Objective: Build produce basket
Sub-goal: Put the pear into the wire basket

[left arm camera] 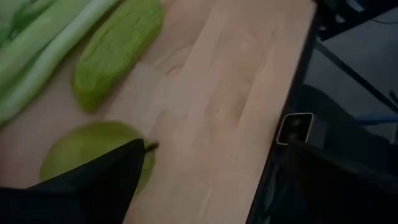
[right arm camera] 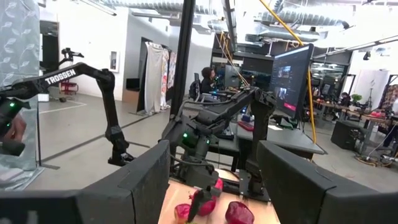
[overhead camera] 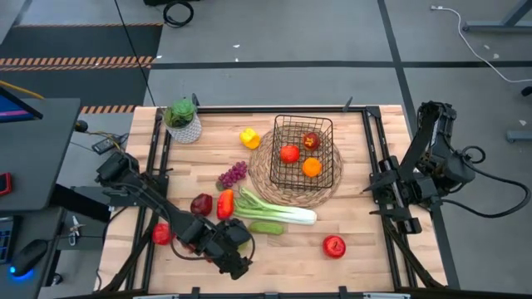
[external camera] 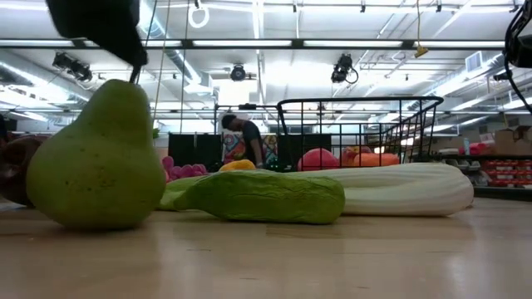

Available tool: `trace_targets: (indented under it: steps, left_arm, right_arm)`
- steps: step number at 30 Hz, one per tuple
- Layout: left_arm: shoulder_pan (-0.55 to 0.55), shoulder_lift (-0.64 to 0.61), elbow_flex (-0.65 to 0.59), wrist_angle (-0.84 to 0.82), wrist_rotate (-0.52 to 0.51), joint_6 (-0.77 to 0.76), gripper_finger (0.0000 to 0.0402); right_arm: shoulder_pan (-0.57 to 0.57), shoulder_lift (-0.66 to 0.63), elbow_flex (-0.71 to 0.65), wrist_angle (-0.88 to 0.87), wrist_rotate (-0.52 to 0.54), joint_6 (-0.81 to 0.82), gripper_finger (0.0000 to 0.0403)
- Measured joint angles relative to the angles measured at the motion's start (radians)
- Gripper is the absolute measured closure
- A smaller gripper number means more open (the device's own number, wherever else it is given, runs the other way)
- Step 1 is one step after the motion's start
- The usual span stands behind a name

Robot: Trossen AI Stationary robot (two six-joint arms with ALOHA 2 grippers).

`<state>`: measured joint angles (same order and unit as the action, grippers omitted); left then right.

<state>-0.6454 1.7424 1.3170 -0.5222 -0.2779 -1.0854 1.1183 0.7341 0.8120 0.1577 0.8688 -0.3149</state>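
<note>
The left gripper [overhead camera: 235, 253] is at the near edge of the table, low down, with its fingers spread wide and nothing between them. A green pear [left arm camera: 93, 152] sits just under and in front of it, right by one finger [left arm camera: 106, 180]. This looks like the next piece to pick up.

To do it well, the gripper should first move over the pear, then go down so one finger goes on each side of the pear's fat part. The pear is round and smooth, so it may roll or slip if it is pinched near the thin top. Squeeze gently, then lift.

Just past the pear, away from the gripper, lie the cucumber [left arm camera: 118, 50] and the long leek [left arm camera: 43, 56]. The gripper should not bump them.

The basket [overhead camera: 302, 151] is farther off, across the table from the gripper, on a round straw mat [overhead camera: 264, 178]. It already holds two red fruits and an orange [overhead camera: 312, 167]. The pear must go up high to clear the tall wire side, then down inside.

The right gripper [overhead camera: 391, 199] waits at the table's right edge, fingers apart and empty.
</note>
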Motion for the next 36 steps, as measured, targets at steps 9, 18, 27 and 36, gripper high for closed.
trace_targets:
  steps: [9,18,27,36]
  left_arm:
    - [0.012,0.0,0.0,0.003,-0.002,0.05,0.0003]
    - [0.021,0.0,0.0,0.03,-0.005,0.058,0.0003]
    - [0.021,0.0,0.0,0.069,-0.006,0.057,0.0003]
    - [0.021,0.0,0.0,0.067,-0.03,0.07,0.0003]
  right_arm:
    - [0.0,0.001,0.0,0.0,0.0,0.0,0.0156]
    - [0.0,0.001,0.0,0.0,0.0,-0.002,0.0156]
    - [0.0,0.001,0.0,0.001,0.0,-0.002,0.0156]
    - [0.0,0.001,0.0,0.003,0.0,-0.002,0.0156]
